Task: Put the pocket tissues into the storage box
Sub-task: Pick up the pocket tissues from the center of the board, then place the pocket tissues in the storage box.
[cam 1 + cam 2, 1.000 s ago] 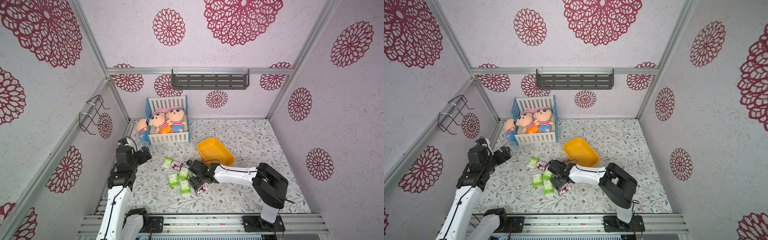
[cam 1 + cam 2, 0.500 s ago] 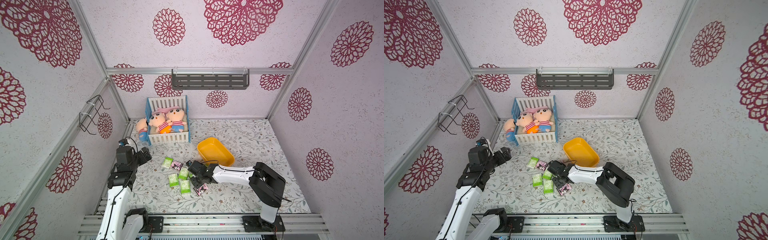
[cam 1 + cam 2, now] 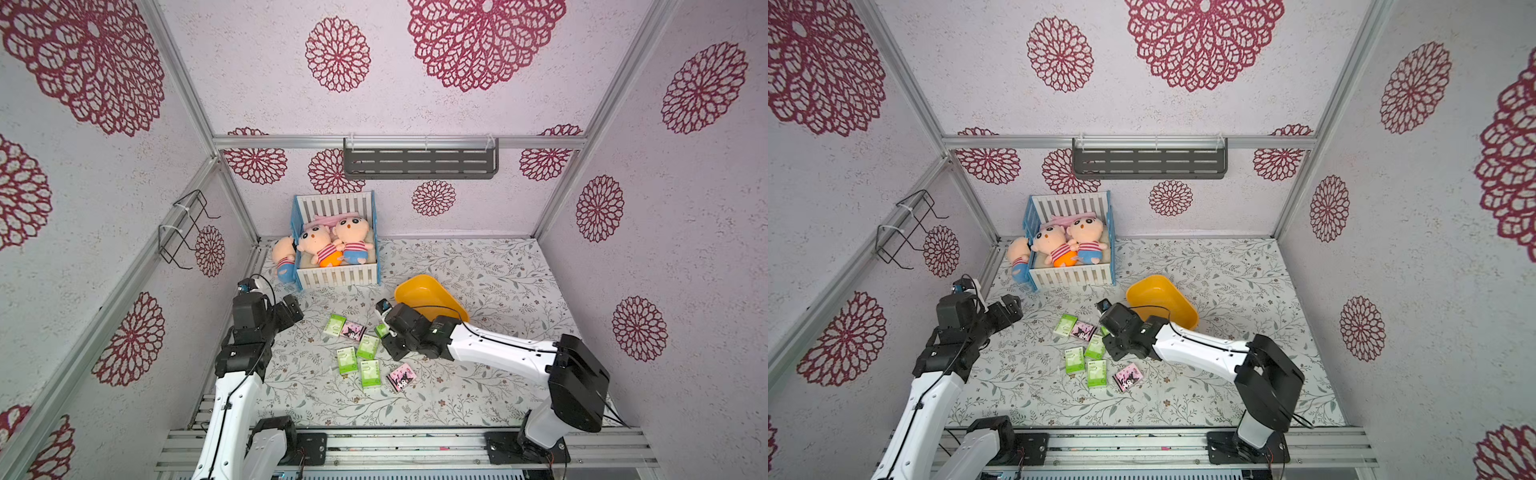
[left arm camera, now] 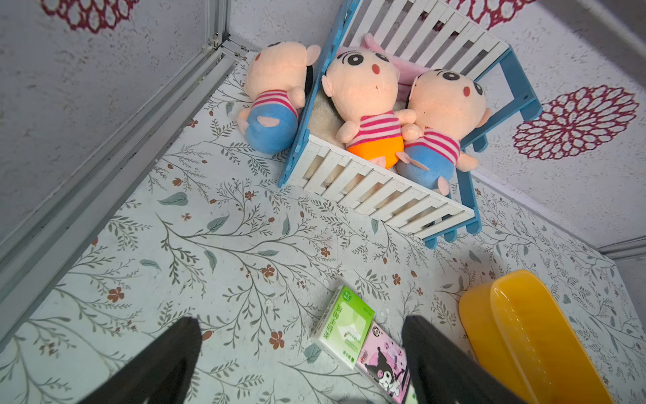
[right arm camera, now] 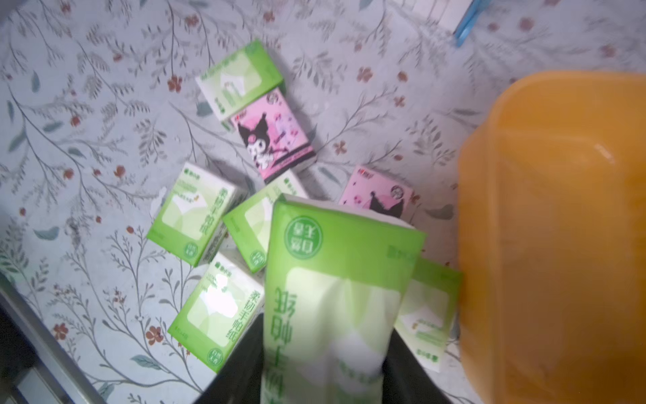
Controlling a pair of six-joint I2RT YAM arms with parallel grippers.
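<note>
On the floral tabletop, loose pocket tissues lie scattered just beside the yellow storage box, and the slatted crate of plush dolls stands well behind them. The right gripper pinches one green packet above the others. The left gripper hangs spread wide and empty.

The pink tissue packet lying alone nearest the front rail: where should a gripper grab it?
Likely from straight above, pinching across its long edges: the pink packet lies flat and slanted, clear of the nearest green packet, so both edges are free.
</note>
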